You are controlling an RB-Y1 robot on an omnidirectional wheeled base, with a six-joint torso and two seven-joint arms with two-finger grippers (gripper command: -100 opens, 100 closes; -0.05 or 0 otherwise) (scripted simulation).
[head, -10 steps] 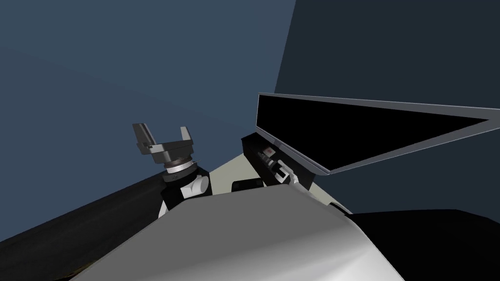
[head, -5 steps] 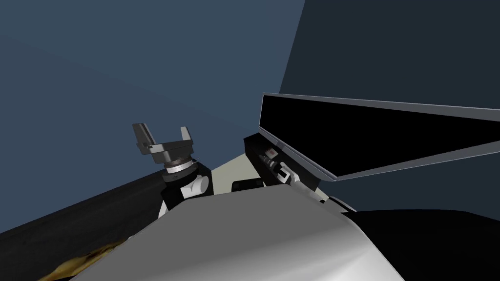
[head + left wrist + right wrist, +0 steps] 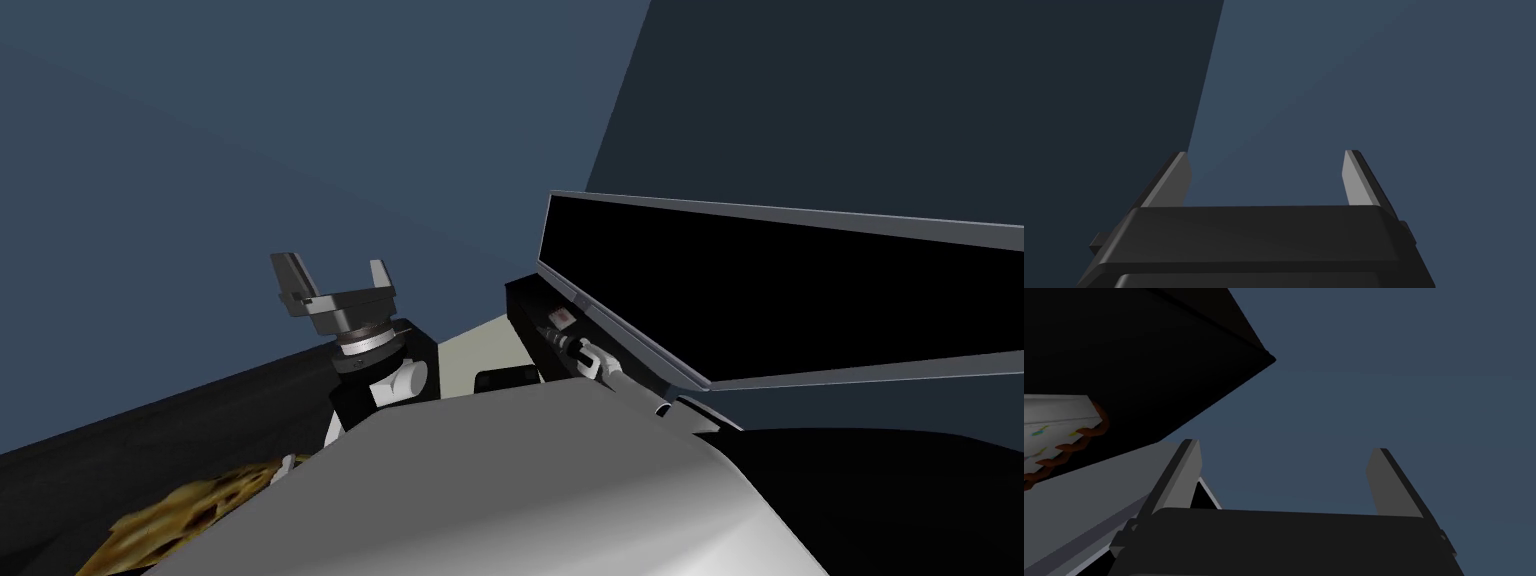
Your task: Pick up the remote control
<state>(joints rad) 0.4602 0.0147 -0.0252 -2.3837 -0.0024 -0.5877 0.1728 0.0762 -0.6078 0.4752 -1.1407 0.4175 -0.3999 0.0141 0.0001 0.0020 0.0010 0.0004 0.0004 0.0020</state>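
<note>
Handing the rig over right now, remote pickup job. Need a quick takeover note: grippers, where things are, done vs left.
Left gripper: open, empty, raised on my left.
Right gripper: open, empty, pointing up beside the grey frame of the black screen.
Remote: not confirmed. A small light item with a red patch sits just under the screen's lower edge; too small to tell if that is it.
Done: nothing grasped.
Left: confirm the remote, bring a gripper over it, close, lift.
</note>
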